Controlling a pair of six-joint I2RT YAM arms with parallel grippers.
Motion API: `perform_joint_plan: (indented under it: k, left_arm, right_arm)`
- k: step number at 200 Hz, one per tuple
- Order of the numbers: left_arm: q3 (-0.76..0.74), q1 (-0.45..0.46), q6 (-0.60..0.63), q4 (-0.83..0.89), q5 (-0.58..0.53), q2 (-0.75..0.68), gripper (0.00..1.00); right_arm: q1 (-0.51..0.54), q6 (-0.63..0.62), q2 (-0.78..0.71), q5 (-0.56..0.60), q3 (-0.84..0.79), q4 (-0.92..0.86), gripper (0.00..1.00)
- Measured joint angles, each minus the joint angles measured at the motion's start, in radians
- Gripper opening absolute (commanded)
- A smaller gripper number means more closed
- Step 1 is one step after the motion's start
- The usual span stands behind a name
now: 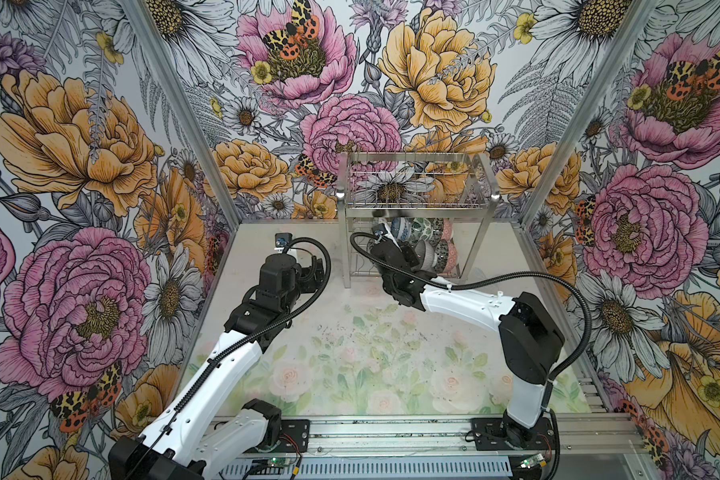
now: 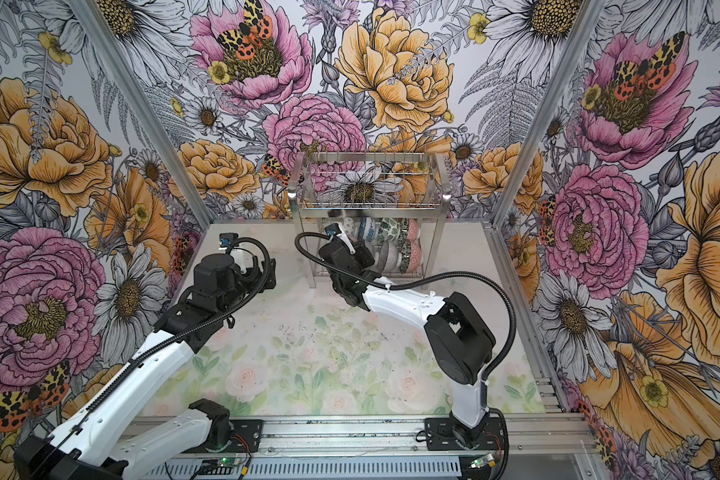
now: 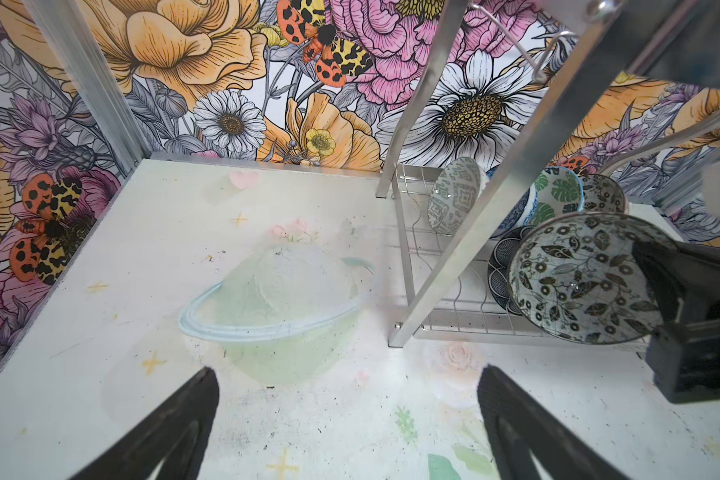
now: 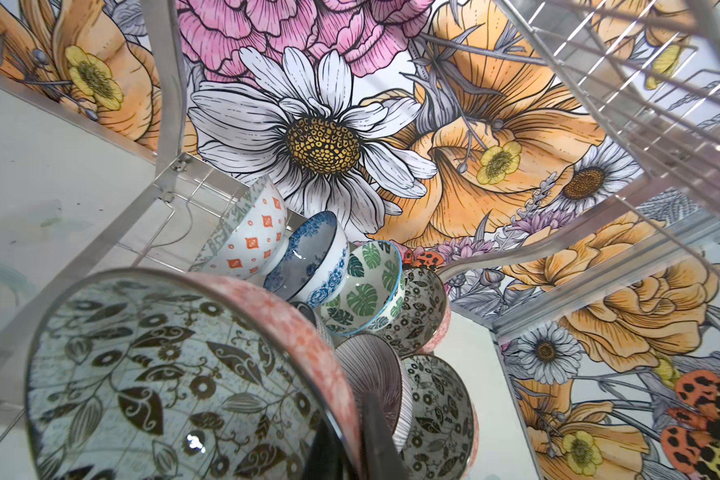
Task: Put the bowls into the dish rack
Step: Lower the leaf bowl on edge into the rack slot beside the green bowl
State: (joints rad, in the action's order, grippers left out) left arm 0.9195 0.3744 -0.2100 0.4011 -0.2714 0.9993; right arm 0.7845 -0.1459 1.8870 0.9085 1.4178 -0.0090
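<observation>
Bowls (image 4: 366, 286) on edge in dish rack (image 1: 346, 232); right fingers (image 4: 377, 440) pinch floral bowl (image 4: 163, 374).

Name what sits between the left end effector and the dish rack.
Nothing solid. In the left wrist view, only bare table stretches from the open left end effector to the dish rack.

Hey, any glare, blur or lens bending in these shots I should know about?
Both top views are sharp, with glints on the front corners of the dish rack; in the left wrist view the near rack leg is soft and straight rails bow; in the right wrist view the leaf-patterned bowl shows a white glare spot and the upper wire shelf is blurred.
</observation>
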Motion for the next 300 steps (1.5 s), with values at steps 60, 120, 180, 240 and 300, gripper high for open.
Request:
perform_joint_plan:
  k: [60, 120, 180, 240, 300]
  left_arm:
    - [-0.011, -0.009, 0.0, -0.001, 0.016, 0.011, 0.99]
    - [-0.019, -0.014, 0.0, -0.002, 0.023, 0.011, 0.99]
    - [-0.023, -0.018, 0.0, -0.002, 0.026, 0.011, 0.99]
    - [-0.03, -0.02, -0.003, -0.008, 0.027, 0.011, 0.99]
    - [-0.031, -0.024, -0.003, -0.008, 0.034, 0.011, 0.99]
  right_arm:
    - [0.0, -0.133, 0.136, 0.093, 0.102, 0.079, 0.0]
    - [0.0, -0.212, 0.224, 0.119, 0.163, 0.118, 0.0]
    - [-0.005, -0.3, 0.288, 0.129, 0.194, 0.164, 0.0]
    - [-0.014, -0.36, 0.349, 0.143, 0.218, 0.197, 0.0]
    - [-0.031, -0.402, 0.409, 0.163, 0.258, 0.233, 0.0]
